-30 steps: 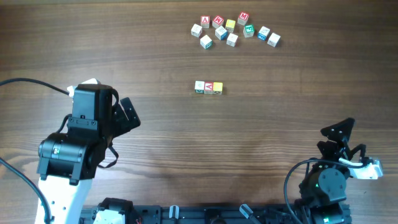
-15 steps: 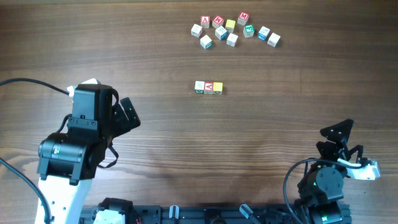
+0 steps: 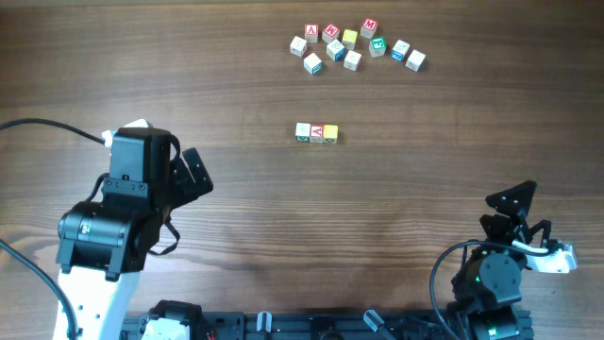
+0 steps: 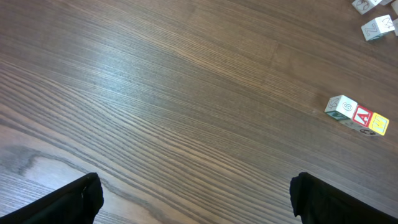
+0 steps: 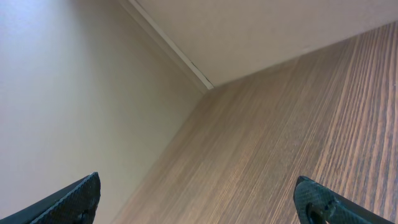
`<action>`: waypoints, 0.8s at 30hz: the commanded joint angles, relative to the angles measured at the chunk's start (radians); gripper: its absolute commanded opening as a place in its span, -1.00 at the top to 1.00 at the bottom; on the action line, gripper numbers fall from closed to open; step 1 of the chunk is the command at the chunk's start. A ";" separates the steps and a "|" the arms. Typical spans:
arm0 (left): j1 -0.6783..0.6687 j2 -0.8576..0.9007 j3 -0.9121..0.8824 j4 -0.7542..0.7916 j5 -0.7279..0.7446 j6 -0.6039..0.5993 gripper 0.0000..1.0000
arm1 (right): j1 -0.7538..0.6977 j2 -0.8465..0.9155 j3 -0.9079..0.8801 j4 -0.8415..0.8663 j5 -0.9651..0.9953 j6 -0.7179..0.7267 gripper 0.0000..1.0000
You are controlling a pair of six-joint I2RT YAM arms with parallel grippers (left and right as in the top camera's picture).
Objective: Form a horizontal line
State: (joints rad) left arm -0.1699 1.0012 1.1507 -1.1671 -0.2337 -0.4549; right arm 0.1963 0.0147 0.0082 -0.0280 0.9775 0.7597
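Three tiny letter cubes sit touching in a horizontal line at the table's middle: a pale cube with green marks (image 3: 303, 132), a red cube with a white letter (image 3: 317, 133) and a yellow cube (image 3: 330, 134). They also show in the left wrist view at the right: the green-marked cube (image 4: 342, 107), the red cube (image 4: 362, 116) and the yellow cube (image 4: 379, 123). My left gripper (image 3: 193, 176) is open and empty, well left of the line; its fingertips frame bare wood (image 4: 196, 196). My right gripper (image 3: 514, 203) is open and empty at the front right, pointing off the table (image 5: 199, 199).
A loose cluster of several other letter cubes (image 3: 354, 45) lies at the back of the wooden table (image 3: 425, 142), behind the line; several of them show in the left wrist view's top right corner (image 4: 376, 26). A black cable (image 3: 47, 126) runs along the left side.
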 commanded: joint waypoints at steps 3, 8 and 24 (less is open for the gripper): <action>-0.005 -0.005 -0.005 0.003 0.006 -0.010 -1.00 | -0.001 -0.005 -0.003 0.005 0.021 0.007 -0.99; 0.004 -0.200 -0.206 0.006 0.006 -0.010 -1.00 | -0.001 -0.005 -0.003 0.005 0.021 0.007 -0.99; 0.083 -0.725 -0.576 0.082 0.006 -0.025 -1.00 | -0.001 -0.005 -0.003 0.005 0.021 0.007 -0.99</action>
State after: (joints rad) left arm -0.0921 0.2836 0.5804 -1.0912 -0.2333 -0.4629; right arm 0.1963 0.0147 0.0067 -0.0273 0.9882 0.7597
